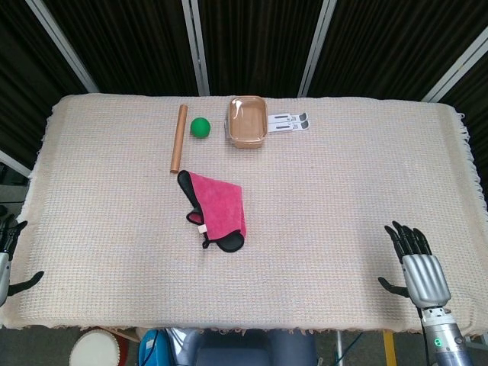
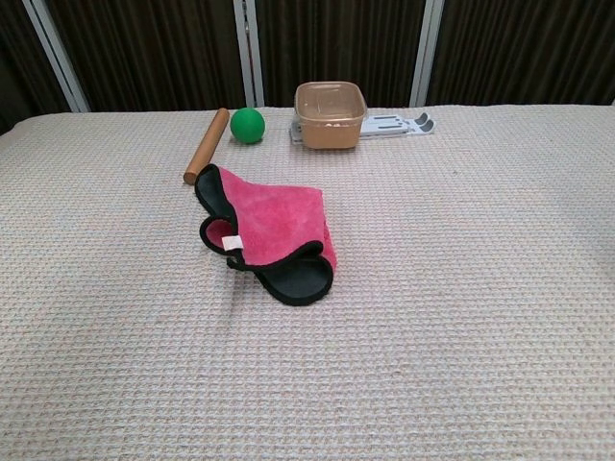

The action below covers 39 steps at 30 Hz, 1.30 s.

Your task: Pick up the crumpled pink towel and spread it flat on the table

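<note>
The pink towel [image 1: 217, 207] with black edging lies crumpled and folded on the cloth-covered table [image 1: 343, 191], left of centre; the chest view shows the towel [image 2: 274, 229] with a small white tag at its left fold. My right hand [image 1: 415, 263] hovers at the table's front right edge, fingers spread, holding nothing, far from the towel. My left hand [image 1: 8, 255] shows only partly at the front left edge of the head view, fingers apart and empty. Neither hand appears in the chest view.
At the back of the table lie a wooden rolling pin [image 1: 178, 137], a green ball [image 1: 200, 127], a tan plastic container [image 1: 247, 122] and a small white-grey stand [image 1: 290, 122]. Dark curtains hang behind the table.
</note>
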Motion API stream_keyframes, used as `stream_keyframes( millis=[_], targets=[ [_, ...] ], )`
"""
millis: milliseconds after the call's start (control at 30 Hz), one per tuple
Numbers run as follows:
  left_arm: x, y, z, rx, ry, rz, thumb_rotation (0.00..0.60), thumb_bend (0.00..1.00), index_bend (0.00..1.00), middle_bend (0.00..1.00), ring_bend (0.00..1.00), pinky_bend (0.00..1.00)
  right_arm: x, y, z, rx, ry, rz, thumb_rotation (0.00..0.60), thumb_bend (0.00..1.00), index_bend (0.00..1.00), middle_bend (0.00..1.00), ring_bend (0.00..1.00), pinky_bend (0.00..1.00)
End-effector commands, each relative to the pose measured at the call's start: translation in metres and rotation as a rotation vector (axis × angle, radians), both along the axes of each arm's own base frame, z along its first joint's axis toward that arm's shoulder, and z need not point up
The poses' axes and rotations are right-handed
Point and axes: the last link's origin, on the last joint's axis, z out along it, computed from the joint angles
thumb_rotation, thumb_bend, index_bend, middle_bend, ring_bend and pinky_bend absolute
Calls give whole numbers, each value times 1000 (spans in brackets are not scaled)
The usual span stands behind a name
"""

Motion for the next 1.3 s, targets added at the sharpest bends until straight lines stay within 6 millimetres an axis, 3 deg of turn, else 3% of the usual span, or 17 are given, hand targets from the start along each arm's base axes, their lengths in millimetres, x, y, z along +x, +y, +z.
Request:
stream_keyframes(
  millis=[33, 700, 933, 1067, 1133, 1300],
  targets=[
    [0, 0, -1, -4, 3, -1, 600, 16, 111, 0, 0, 0, 0, 0, 0, 0, 0, 1, 600, 171, 0, 0, 0, 0],
    [2, -1, -3, -6, 3, -13, 600, 42, 129, 7, 0, 0, 2, 2, 1, 3, 0, 5, 600, 171, 0, 0, 0, 0],
    [6, 3, -8, -11, -5, -40, 600, 91, 225, 60, 0, 0, 2, 1, 0, 4, -4, -1, 600, 171, 0, 0, 0, 0],
    [17, 14, -15, -23, -18, -79, 600, 113, 296, 97, 0, 10, 0, 0, -1, 8, -1, -7, 600, 171, 0, 0, 0, 0],
    [37, 31, -28, -45, -42, -148, 600, 129, 338, 120, 0, 28, -1, -1, -3, 16, 5, -12, 600, 171, 0, 0, 0, 0],
    [65, 61, -50, -90, -29, -208, 600, 151, 368, 138, 0, 38, -3, -3, -4, 14, 14, -24, 600, 171, 0, 0, 0, 0]
  ],
)
